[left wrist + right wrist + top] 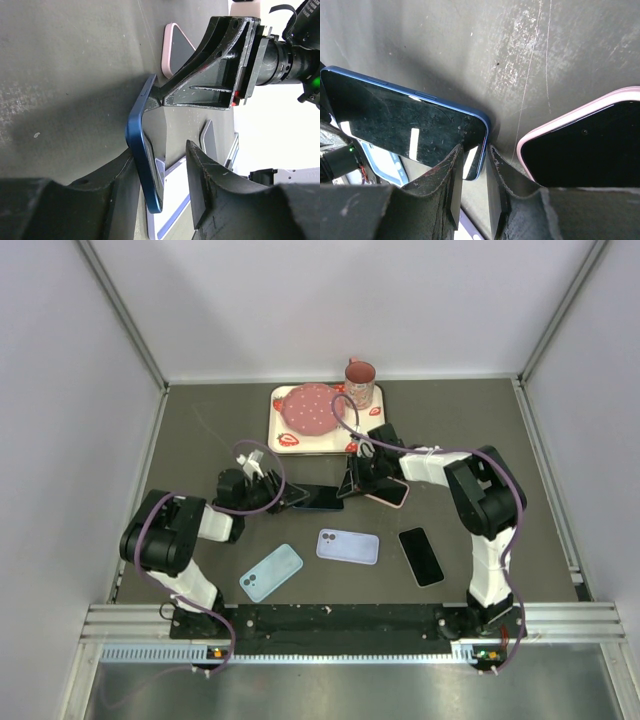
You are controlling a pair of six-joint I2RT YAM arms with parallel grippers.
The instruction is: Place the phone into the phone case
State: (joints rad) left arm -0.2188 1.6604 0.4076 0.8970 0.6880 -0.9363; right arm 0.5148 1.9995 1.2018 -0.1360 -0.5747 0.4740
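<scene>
A dark blue phone (pixel 318 498) is tipped up on its long edge at mid-table, between both arms. My right gripper (pixel 474 150) is shut on the phone's (pixel 395 120) near corner; from the left wrist its tips (pixel 155 97) pinch the far end. My left gripper (pixel 162 155) straddles the other end of the phone (pixel 142 150). One finger rests against its back and the other stands apart from the screen, so the jaws are open. A light blue case (pixel 271 572) and a lavender case-like piece (pixel 348 546) lie flat nearer the bases.
A pink-cased phone (pixel 388 492) lies right beside the right gripper (pixel 352 483). A black phone (pixel 421 556) lies at the front right. At the back stand a strawberry tray (pixel 285 435) with a pink plate (pixel 312 410), and a cup (pixel 360 383).
</scene>
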